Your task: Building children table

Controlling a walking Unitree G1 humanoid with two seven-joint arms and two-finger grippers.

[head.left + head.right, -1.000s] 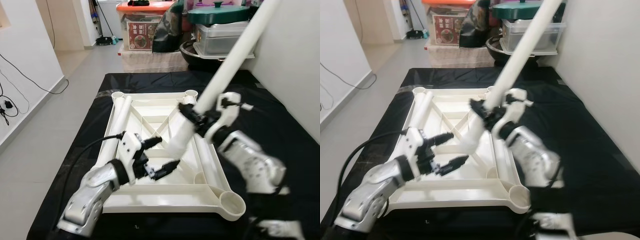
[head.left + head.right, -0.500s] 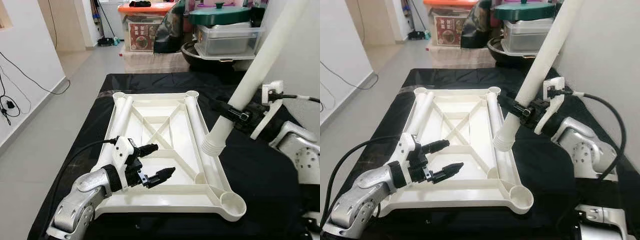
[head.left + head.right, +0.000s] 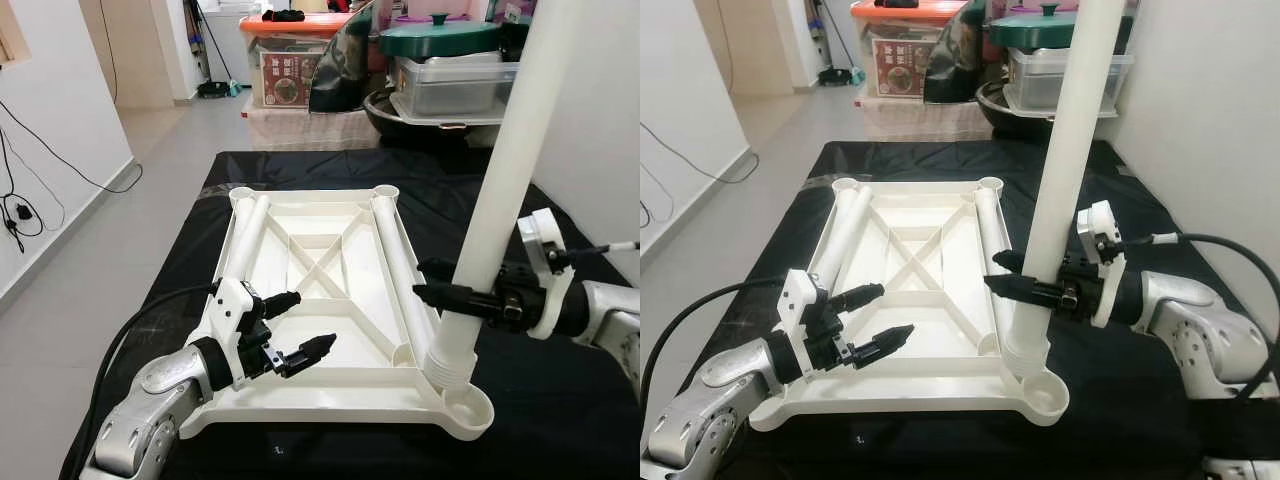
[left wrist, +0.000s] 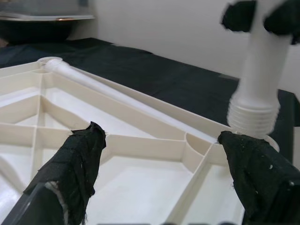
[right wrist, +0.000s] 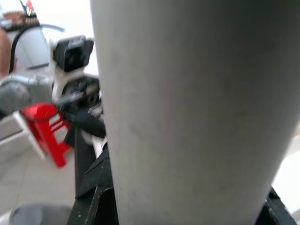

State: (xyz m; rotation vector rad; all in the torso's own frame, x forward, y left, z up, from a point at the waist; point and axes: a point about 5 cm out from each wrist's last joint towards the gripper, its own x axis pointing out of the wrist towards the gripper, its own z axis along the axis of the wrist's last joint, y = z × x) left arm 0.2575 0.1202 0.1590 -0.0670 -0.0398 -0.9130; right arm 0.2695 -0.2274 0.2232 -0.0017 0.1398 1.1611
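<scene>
Table leg [image 3: 505,190] stands upright, pinched by the right tool [image 3: 445,292], its threaded end just above the corner socket [image 3: 467,406]. Left tool [image 3: 290,325] hovers spread over the inverted tabletop [image 3: 320,240]. No leg appears seated yet; two more lie inside.

Head eyes look down from 6 o'clock toward 12 across the tabletop [image 3: 320,300]; wrist views sit close, sharing the leg [image 4: 257,89].

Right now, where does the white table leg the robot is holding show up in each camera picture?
Left eye: table leg stands upright at right, threaded end just above the corner socket.
Right eye: centre-right, same pose.
Left wrist: upper right, threaded end over the socket.
Right wrist: close up, across most of the picture.
Shared landmark: the corner socket.
</scene>
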